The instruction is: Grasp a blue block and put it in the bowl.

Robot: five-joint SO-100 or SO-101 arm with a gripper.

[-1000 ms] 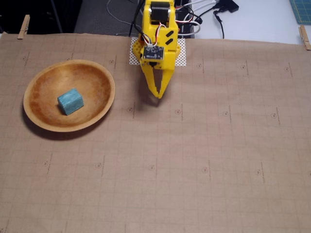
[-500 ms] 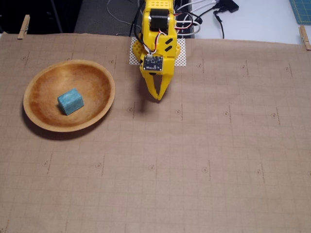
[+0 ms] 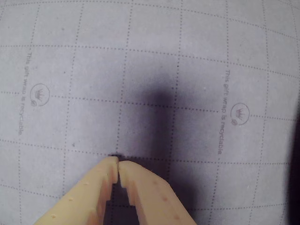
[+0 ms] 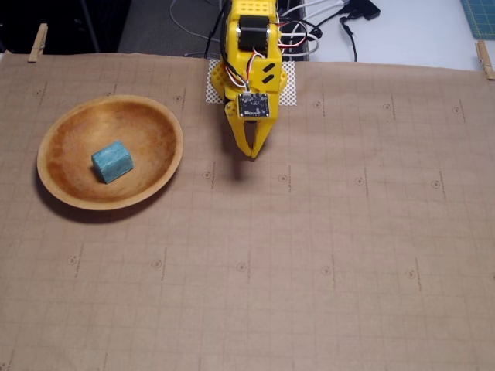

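Note:
The blue block [image 4: 113, 161] lies inside the wooden bowl [image 4: 158, 120] at the left of the fixed view, a little left of the bowl's centre. My yellow gripper [image 4: 252, 154] hangs over the paper well to the right of the bowl, near the arm's base. Its fingertips touch and nothing is between them. In the wrist view the gripper [image 3: 117, 165] shows shut above bare gridded paper, with its shadow ahead. Neither block nor bowl appears in the wrist view.
Brown gridded wrapping paper [image 4: 325, 255] covers the table, pinned by clothespins [image 4: 37, 42] at the back corners. Cables and a white mesh pad [image 4: 288, 89] sit by the arm's base at the back edge.
The gripper has stayed shut while the arm tilted slightly, the wrist board shifting a little to the right and down. The block and bowl have not moved.

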